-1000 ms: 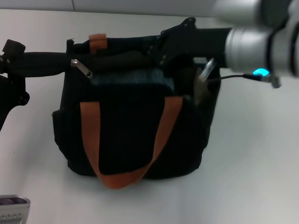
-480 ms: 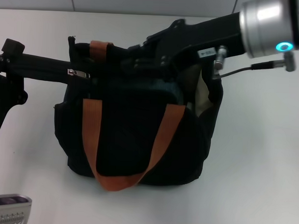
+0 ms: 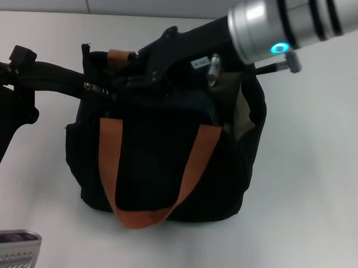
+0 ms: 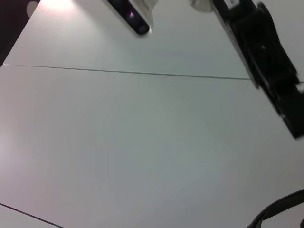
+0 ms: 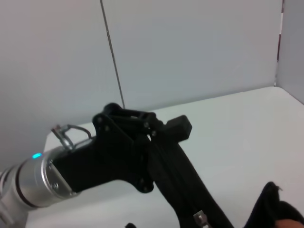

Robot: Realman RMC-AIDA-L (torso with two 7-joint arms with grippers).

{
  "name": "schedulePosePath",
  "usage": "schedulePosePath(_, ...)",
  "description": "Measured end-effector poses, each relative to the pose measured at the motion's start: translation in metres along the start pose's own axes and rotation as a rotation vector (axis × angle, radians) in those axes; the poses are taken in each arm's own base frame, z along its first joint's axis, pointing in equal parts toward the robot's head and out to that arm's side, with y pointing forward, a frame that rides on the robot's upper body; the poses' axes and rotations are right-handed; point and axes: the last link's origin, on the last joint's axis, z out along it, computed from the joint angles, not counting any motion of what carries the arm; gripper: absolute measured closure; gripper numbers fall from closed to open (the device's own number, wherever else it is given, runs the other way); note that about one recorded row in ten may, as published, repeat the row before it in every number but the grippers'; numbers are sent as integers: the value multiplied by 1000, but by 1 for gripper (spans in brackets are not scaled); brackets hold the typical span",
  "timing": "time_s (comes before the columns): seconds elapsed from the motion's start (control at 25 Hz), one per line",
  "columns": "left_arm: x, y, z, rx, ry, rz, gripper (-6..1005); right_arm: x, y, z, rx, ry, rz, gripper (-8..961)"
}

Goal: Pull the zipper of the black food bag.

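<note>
Zipper sits on the black food bag rim between left tool and right tool; left tool is nearly closed on the rim; can't tell right tool's opening or grip.

No text, brand, number or sign can be read in any view. The only label-like mark is a small pale sticker on the black housing of the right arm above the black fabric food bag in the head view, and its print is too small to make out. The bag's fabric and rust-orange webbing handles carry no visible lettering.
</note>
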Motion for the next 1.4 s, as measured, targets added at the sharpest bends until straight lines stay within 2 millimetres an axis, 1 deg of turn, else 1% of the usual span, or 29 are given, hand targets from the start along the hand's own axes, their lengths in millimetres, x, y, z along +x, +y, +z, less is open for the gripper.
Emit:
schedulePosePath(0.08, 0, 0, 0, 0, 0, 0, 937, 0, 0, 3, 1, 5, -9, 705)
schedulePosePath(0.16, 0, 0, 0, 0, 1, 0, 937, 1, 0, 12, 2, 20, -28, 710)
schedulePosePath(0.2, 0, 0, 0, -2, 3, 0, 937, 1, 1, 21, 13, 30, -48, 712)
schedulePosePath(0.24, 0, 0, 0, -2, 3, 0, 937, 1, 1, 21, 13, 30, -48, 714)
schedulePosePath(0.28, 0, 0, 0, -3, 4, -1, 937, 1, 4, 28, 21, 37, -80, 716)
schedulePosePath(0.32, 0, 0, 0, -4, 5, -1, 937, 1, 4, 28, 21, 37, -80, 719)
schedulePosePath(0.48, 1, 1, 0, -3, 5, -5, 936, 0, 7, 38, 35, 41, -122, 727)
schedulePosePath(0.8, 2, 0, 1, 6, 5, -12, 935, -2, 5, 44, 74, 29, -144, 745)
schedulePosePath(1.12, 3, -1, 1, 10, 7, -12, 935, -5, 9, 42, 60, 31, -164, 763)
schedulePosePath(1.24, 2, -1, 1, 11, 7, -10, 934, -6, 13, 39, 41, 35, -172, 899)
schedulePosePath(1.4, 1, -1, 1, 10, 1, -6, 934, -4, 16, 34, 19, 45, -171, 952)
